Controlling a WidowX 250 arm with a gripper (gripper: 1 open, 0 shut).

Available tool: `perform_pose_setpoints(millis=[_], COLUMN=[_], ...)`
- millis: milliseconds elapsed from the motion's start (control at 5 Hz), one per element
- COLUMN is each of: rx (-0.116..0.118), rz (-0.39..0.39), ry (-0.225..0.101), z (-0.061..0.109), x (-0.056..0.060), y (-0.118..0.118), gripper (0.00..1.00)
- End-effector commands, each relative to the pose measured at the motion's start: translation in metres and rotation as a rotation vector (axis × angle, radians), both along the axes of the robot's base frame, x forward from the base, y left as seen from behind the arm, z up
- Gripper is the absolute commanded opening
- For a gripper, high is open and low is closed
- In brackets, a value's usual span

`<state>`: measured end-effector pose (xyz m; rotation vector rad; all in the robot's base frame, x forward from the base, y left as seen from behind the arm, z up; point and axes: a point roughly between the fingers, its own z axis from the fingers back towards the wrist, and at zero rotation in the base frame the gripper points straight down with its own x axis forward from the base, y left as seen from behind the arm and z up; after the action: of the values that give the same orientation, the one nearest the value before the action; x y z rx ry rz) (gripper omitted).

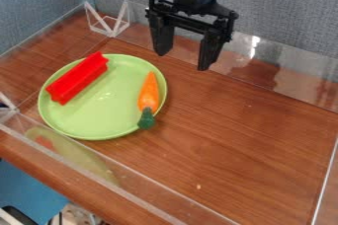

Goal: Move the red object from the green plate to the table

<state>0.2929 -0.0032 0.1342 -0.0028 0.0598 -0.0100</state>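
While the pincer (188,55) hangs apart, the red object (78,78) lies diagonally on the green plate (113,118).

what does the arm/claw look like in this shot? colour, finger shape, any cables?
All black. The claw has two long, straight, flat fingers hanging from a boxy black wrist block. No markings visible. A dark cable or link runs up at the top edge; too small to tell which.
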Motion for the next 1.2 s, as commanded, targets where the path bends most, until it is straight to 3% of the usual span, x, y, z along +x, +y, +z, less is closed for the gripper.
perform_pose_setpoints(millis=[0, 200, 400, 600, 1000], rx=[0.046, 0.095, 0.136, 0.155, 0.169], rz=[-0.006, 0.02, 0.047, 0.076, 0.152], ry=[-0.005, -0.016, -0.038, -0.062, -0.062], z=[-0.011, -0.021, -0.013, -0.008, -0.012], x=[0.002, 0.009, 0.014, 0.018, 0.023], y=[0.006, 0.005, -0.001, 0.001, 0.005], gripper=[1.0, 1.0, 1.0, 1.0, 1.0])
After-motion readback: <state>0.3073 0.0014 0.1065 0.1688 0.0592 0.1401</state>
